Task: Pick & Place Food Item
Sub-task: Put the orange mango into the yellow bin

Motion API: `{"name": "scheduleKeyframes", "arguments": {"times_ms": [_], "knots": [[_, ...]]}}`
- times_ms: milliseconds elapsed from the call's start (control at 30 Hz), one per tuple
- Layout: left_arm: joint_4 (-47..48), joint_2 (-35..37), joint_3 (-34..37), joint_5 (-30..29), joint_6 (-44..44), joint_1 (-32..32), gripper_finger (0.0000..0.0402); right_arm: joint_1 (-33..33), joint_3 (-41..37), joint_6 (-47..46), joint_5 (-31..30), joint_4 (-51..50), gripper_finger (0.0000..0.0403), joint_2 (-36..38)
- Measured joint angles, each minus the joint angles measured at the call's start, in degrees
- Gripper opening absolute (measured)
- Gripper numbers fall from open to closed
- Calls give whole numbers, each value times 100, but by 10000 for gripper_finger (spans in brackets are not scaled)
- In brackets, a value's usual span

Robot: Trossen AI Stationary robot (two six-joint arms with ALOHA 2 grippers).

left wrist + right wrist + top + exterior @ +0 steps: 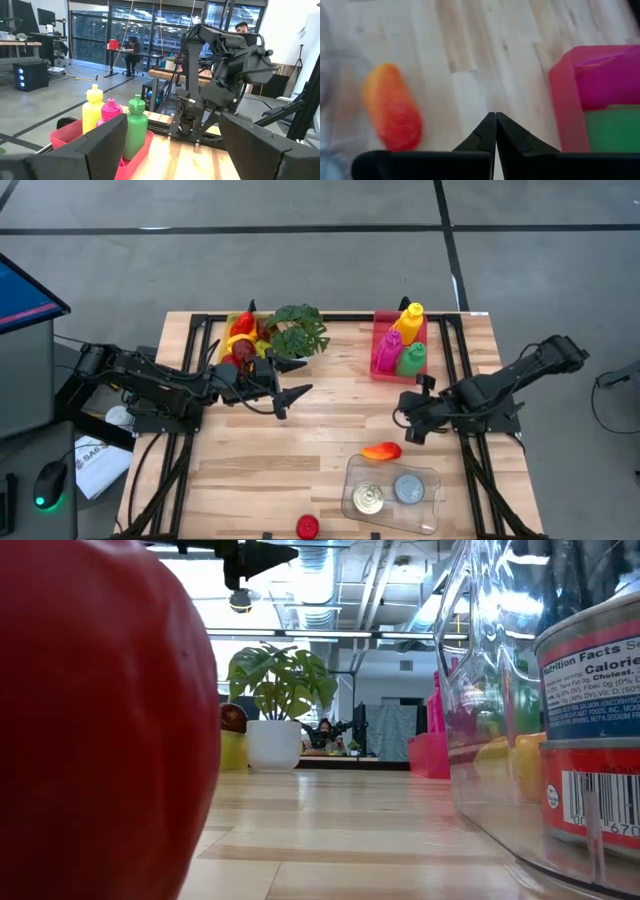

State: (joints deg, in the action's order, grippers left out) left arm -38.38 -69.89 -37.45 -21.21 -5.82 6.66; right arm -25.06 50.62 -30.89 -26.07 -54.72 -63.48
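An orange-red food item [381, 451] [392, 107] lies on its side on the wooden table, just beyond the far edge of a clear container [392, 495]. My right gripper [408, 432] [495, 119] hangs shut and empty a little above the table, between the food item and the pink bin. My left gripper [290, 402] [170, 150] stands open and empty over the table's left half, near the plant, pointing level toward the right side.
The clear container holds two cans [368, 499] [590, 740]. A pink bin [400, 345] with yellow, pink and green bottles stands far right. A potted plant [297, 330] and a yellow tray of fruit [240, 335] stand far left. A red item [308, 526] lies at the near edge.
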Motion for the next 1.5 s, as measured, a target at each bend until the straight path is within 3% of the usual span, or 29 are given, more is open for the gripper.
{"name": "scheduleKeyframes", "arguments": {"times_ms": [300, 433, 567, 667, 1000, 1200, 1500], "knots": [[-10, 0, 0, -33, 1, -205, 305, 509, -7, -14, -38, 11, 7, -303], [-2, 0, 0, -31, 2, -310, 305, 729, -43, 343, 1006, 233, 2, -584], [3, 0, 0, -28, 1, -405, 305, 773, -343, 999, 2202, 1294, 1, -811], [1, 0, 0, -26, 2, -476, 305, 837, -450, 1188, 2774, 1826, 1, -952], [7, 0, 4, -23, 0, -558, 305, 1058, -824, 1620, 4126, 1950, 1, -1302], [73, 0, 4, -20, 0, -557, 305, 1076, -986, 1936, 4624, 2742, 0, -1349], [109, 0, 4, -15, -1, -557, 305, 1117, -991, 1918, 5161, 2750, 0, -1349]]}}
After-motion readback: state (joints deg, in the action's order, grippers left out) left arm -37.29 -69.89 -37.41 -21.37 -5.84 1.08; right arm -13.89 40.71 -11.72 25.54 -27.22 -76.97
